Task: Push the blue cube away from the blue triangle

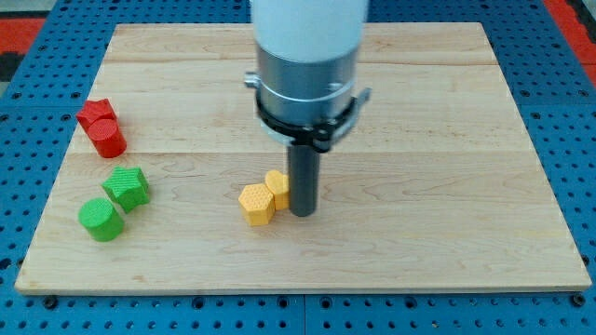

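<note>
No blue cube or blue triangle shows in the camera view; the arm's wide body may hide them. My tip [304, 213] is at the lower end of the dark rod, near the middle of the wooden board [447, 186]. It stands just to the right of two yellow blocks, touching or almost touching the farther yellow block [277, 184]. The nearer yellow hexagon-like block [256, 205] lies to the tip's left.
Two red blocks sit at the view's left: a red star-like block [96, 113] and a red cylinder [110, 140]. Below them are a green star-like block [128, 186] and a green cylinder [101, 220]. A blue perforated table [568, 121] surrounds the board.
</note>
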